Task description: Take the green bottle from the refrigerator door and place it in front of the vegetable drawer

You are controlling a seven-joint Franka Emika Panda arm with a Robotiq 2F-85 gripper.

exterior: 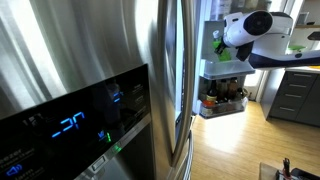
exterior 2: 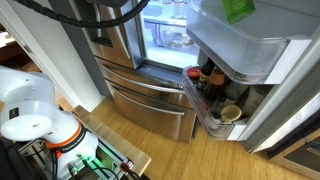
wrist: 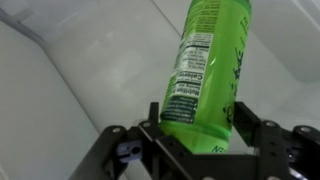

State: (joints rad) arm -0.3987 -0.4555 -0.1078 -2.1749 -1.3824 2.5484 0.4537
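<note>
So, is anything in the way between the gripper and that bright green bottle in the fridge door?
Nothing visible. In the wrist view the bright green labelled bottle sits inside the black gripper, whose fingers appear to press both its sides, with only the pale white door lining behind it.

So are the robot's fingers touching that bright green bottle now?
Touching. The wrist view shows the bright green plastic bottle wedged between the gripper's black fingers, which press against both of its sides with no gap showing.
</note>
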